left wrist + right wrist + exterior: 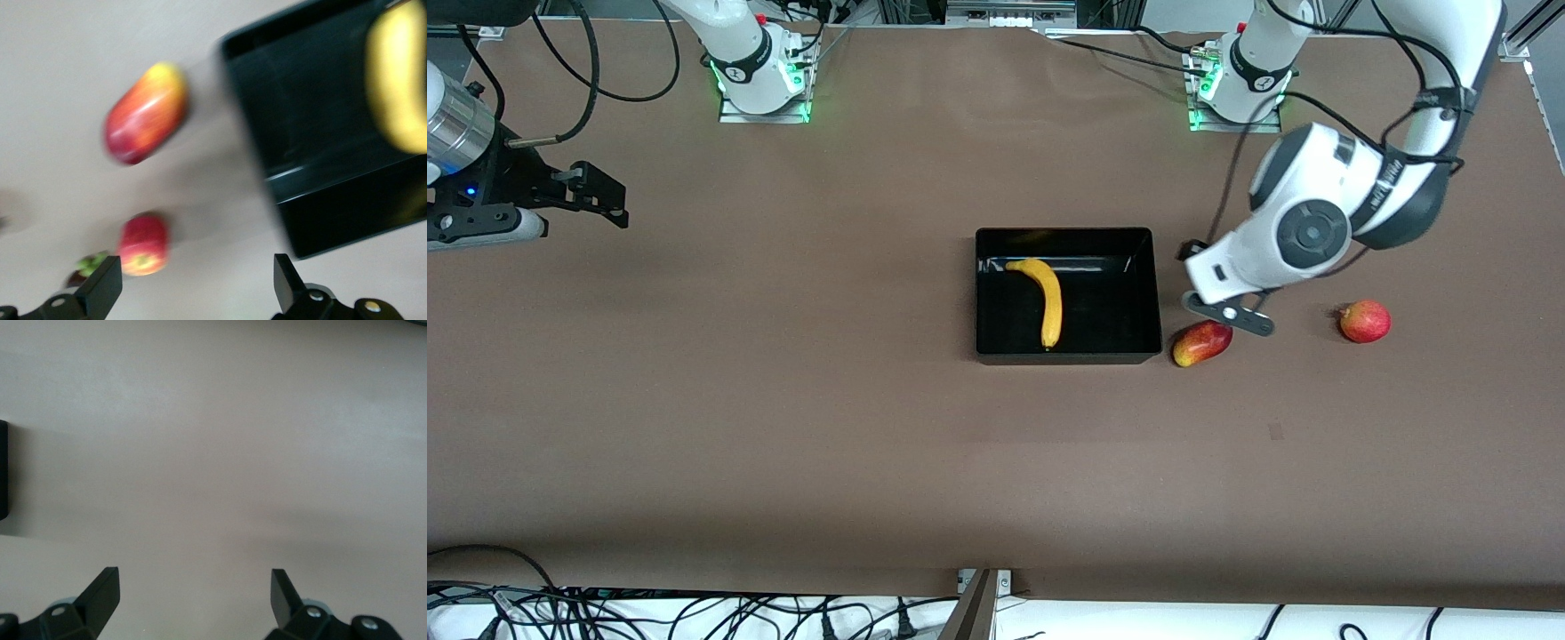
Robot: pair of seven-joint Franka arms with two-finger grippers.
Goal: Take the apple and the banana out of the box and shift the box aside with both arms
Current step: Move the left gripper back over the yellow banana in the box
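Two tools gape empty: left tool (1221,313) over mango (1201,343) beside box (1065,354) (banana (1045,297) inside), right tool (596,197) waits.

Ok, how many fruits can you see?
4: banana in the box, mango beside it, round red fruit toward the left arm's end, apple under the left arm, seen only by its wrist camera. A dark shape beside the apple may be another.

My left gripper (193,290), fingers spread, hangs above bare table between an oval red-yellow mango (145,113), a small red apple (143,245) and the glossy black plastic box (313,153) holding a curved yellow banana (400,80).
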